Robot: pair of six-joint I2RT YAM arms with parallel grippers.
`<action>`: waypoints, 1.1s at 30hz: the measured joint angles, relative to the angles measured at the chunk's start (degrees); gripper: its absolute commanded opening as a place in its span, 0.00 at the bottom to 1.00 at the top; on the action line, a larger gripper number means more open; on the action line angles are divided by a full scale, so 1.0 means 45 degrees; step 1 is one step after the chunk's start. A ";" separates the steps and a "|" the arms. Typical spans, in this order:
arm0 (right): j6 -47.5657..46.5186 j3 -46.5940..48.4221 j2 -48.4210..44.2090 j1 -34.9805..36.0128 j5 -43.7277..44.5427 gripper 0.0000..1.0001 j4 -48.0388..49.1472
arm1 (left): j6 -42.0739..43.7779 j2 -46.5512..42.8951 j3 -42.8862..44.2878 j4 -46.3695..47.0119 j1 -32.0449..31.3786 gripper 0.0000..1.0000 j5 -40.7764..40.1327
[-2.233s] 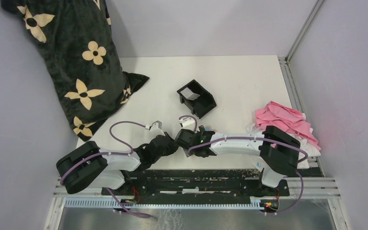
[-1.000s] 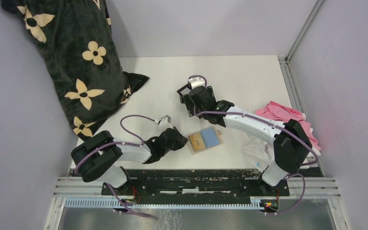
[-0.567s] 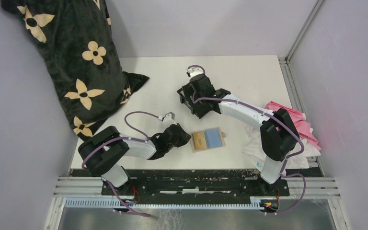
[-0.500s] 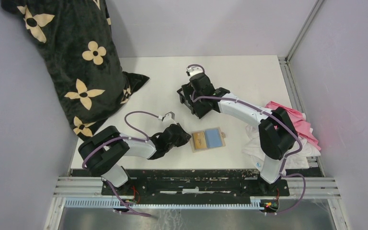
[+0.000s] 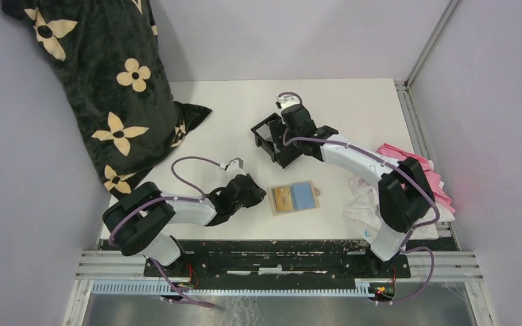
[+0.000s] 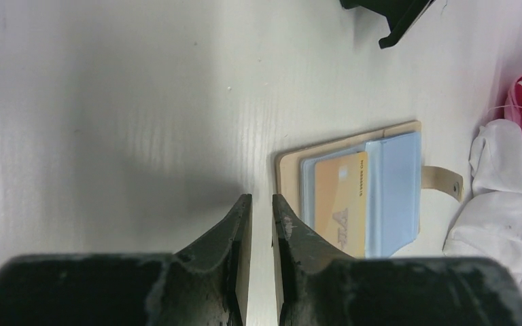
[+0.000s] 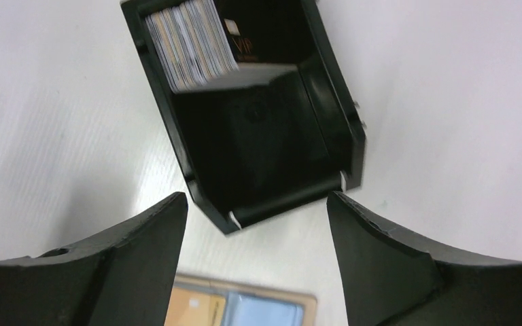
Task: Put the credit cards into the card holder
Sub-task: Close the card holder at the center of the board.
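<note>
- Right gripper (image 7: 255,200), spread wide, is hovering over cards (image 7: 190,44) in the tray (image 7: 265,136); a single-card pinch is apparently coming next.
- Card holder (image 5: 295,198) is lying open at the tray's 6 o'clock, left gripper (image 6: 260,198), nearly pressed together, waiting at its 9 o'clock.

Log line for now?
left gripper: jaws nearly shut, beside card holder | right gripper: open over black tray | golden-yellow card: in holder
</note>
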 measured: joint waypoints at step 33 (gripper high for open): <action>0.4124 -1.0443 -0.7155 0.0010 -0.0408 0.88 0.0835 | -0.0199 -0.0393 -0.2152 0.2992 0.0010 0.27 0.1982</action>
